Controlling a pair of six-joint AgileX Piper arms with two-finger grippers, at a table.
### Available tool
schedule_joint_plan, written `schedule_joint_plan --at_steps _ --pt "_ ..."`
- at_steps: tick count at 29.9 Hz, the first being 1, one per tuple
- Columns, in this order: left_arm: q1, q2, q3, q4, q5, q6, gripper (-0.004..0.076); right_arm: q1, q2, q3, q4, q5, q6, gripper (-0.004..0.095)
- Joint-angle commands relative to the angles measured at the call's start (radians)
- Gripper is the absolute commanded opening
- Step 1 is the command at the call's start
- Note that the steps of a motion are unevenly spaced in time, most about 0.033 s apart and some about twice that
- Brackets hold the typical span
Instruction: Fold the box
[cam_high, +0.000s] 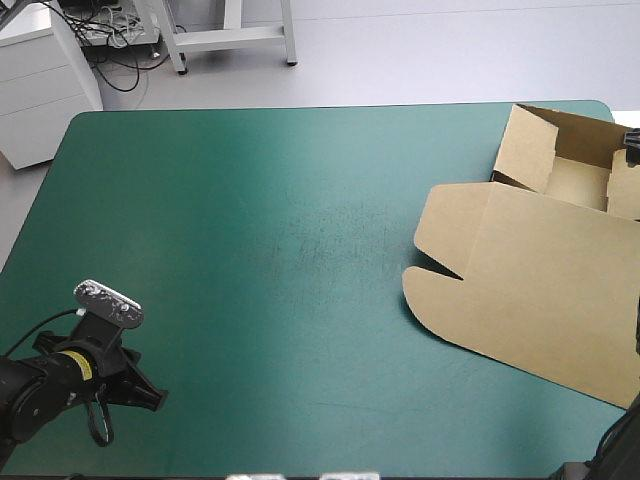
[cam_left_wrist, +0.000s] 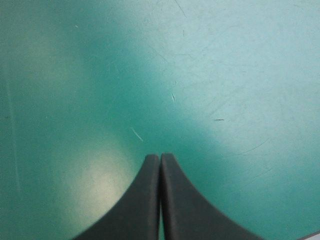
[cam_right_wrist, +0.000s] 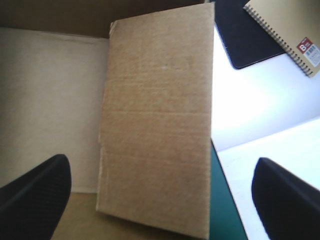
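Note:
The brown box (cam_high: 545, 270) lies at the table's right side as an open tray with raised walls (cam_high: 532, 147), its lid flat toward the front. My left gripper (cam_high: 150, 395) rests low over the teal-green cover near the front left corner, far from the box. Its fingers (cam_left_wrist: 160, 156) are shut into one point with nothing between them. My right gripper (cam_right_wrist: 161, 161) is open over the tray's right side. An upright brown wall panel (cam_right_wrist: 157, 130) stands between its fingers (cam_right_wrist: 42, 187), and the tray floor (cam_right_wrist: 50, 105) lies beside it. In the high view only a dark bit of the right arm (cam_high: 631, 140) shows.
Bare teal-green cover (cam_high: 300, 230) spans the middle and left of the table. Past the table's right edge, the right wrist view shows a white surface with a spiral notebook (cam_right_wrist: 287, 30) and a black pad (cam_right_wrist: 250, 42).

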Motion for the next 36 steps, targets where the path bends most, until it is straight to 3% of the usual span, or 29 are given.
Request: schedule_joint_plan --at_steps 1,6,7,17,23,26,32,36 --pt "-0.001 -0.002 -0.024 -0.002 -0.052 -0.012 -0.0032 -0.007 -0.086 -0.034 0.11 0.029 -0.067 0.0703" --pt "-0.001 -0.002 -0.024 -0.006 -0.096 -0.012 -0.0032 0.013 -0.107 -0.034 0.273 0.029 -0.069 0.0041" --pt "-0.001 -0.002 -0.024 -0.009 -0.1 -0.012 -0.0032 0.027 -0.115 -0.034 0.269 0.029 -0.069 -0.0017" --pt "-0.001 -0.002 -0.024 -0.046 -0.137 -0.012 -0.0032 0.219 -0.222 0.037 0.262 0.029 -0.088 -0.0007" --pt "-0.001 -0.002 -0.024 -0.046 -0.147 -0.012 -0.0032 0.346 -0.426 0.346 0.277 0.023 -0.156 -0.0008" --pt "-0.001 -0.002 -0.024 -0.046 -0.152 -0.012 -0.0032 0.384 -0.547 0.522 0.317 -0.031 -0.194 -0.0008" --pt "-0.001 -0.002 -0.024 -0.048 -0.156 -0.012 -0.0032 0.402 -0.815 0.847 0.411 -0.125 -0.247 -0.0008" --pt "-0.001 -0.002 -0.024 -0.055 -0.156 -0.012 -0.0032 0.402 -0.977 0.996 0.402 -0.152 -0.251 -0.0008"
